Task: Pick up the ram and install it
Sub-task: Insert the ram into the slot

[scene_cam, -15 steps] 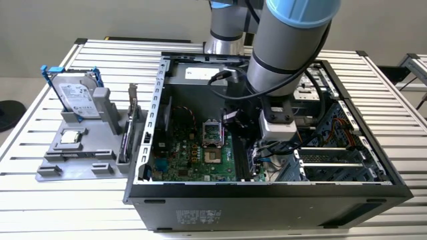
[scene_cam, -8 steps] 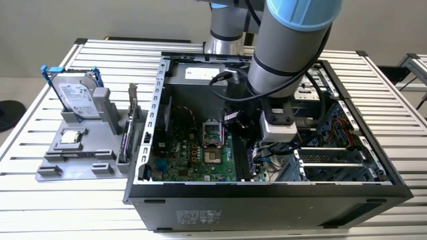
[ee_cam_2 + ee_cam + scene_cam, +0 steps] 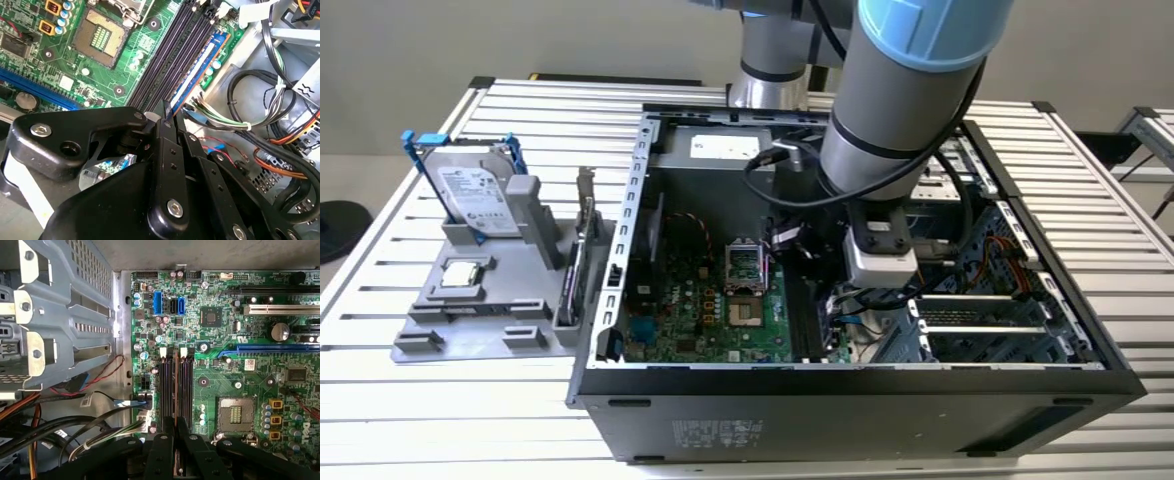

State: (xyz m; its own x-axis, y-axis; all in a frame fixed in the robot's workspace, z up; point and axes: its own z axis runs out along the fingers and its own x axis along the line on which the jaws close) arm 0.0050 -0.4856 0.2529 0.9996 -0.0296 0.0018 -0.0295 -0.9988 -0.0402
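The ram is a thin blue-green stick held edge-up along the black memory slots of the motherboard. In the first wrist view the ram runs as a narrow brown line over the middle of the slots. My gripper is shut on its near end, with a black finger on each side. In the exterior view the gripper reaches down into the open case, just above the slots. Whether the stick sits fully down in a slot I cannot tell.
The CPU socket lies beside the slots. Bundled cables and a metal drive cage crowd the other side. Outside the case, a grey holder carries a hard drive and an upright card.
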